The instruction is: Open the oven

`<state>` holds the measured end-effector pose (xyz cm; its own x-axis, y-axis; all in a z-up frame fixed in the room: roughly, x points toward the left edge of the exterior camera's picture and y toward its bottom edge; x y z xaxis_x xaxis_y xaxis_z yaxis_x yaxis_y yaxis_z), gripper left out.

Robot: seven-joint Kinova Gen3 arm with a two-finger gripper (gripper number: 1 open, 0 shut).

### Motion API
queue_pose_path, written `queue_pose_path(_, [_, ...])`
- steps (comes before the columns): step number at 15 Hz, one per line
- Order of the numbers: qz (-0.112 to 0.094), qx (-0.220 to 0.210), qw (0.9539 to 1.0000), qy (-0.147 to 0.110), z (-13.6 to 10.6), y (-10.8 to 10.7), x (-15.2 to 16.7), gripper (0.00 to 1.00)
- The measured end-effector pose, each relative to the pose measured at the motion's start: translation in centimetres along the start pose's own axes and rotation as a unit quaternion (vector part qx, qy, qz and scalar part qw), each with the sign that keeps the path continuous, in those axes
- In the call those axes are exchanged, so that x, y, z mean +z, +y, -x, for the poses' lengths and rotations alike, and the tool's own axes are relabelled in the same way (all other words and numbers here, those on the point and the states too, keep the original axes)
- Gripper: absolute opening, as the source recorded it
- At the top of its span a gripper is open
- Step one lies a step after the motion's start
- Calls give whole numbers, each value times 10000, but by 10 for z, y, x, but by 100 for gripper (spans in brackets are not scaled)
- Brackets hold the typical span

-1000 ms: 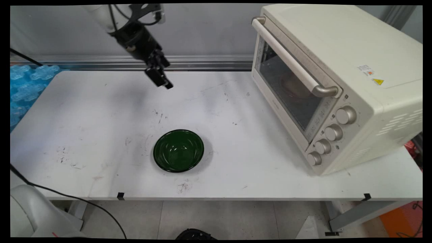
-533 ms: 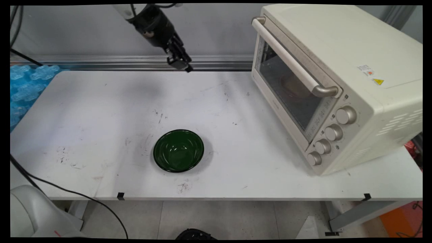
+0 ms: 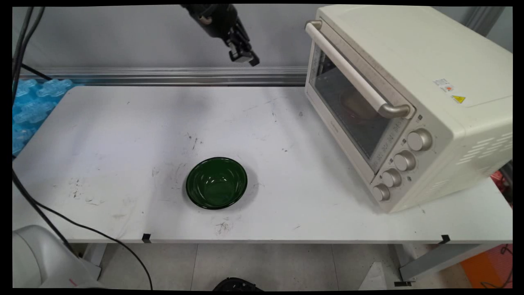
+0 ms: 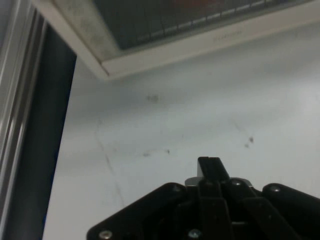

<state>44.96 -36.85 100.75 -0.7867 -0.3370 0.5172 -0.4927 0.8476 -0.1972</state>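
My black gripper (image 3: 245, 58) hangs high over the table's far edge, left of the cream toaster oven (image 3: 409, 98), with its fingers shut together and nothing between them. In the hand view the gripper (image 4: 210, 166) points down at bare white tabletop (image 4: 200, 110), and the oven's lower door frame (image 4: 165, 50) crosses the top. The oven door is closed, its handle (image 3: 352, 69) running along the top, and a brownish dish (image 3: 358, 104) shows dimly through the glass. A dark green bowl (image 3: 216, 182) stands alone near the table's front middle, far below the gripper.
Four knobs (image 3: 399, 164) line the oven's front right. A metal rail (image 3: 163, 76) runs along the wall behind the table. Blue bubble wrap (image 3: 28, 106) lies off the left edge. Black cables (image 3: 49, 213) hang at the front left.
The gripper has risen and travelled right, from over the table's back left toward the oven. The bowl and oven have not moved.
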Motion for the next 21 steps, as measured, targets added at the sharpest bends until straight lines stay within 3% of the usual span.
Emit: queue_pose_path(21, [39,392,9964,753,-121,0,9,0])
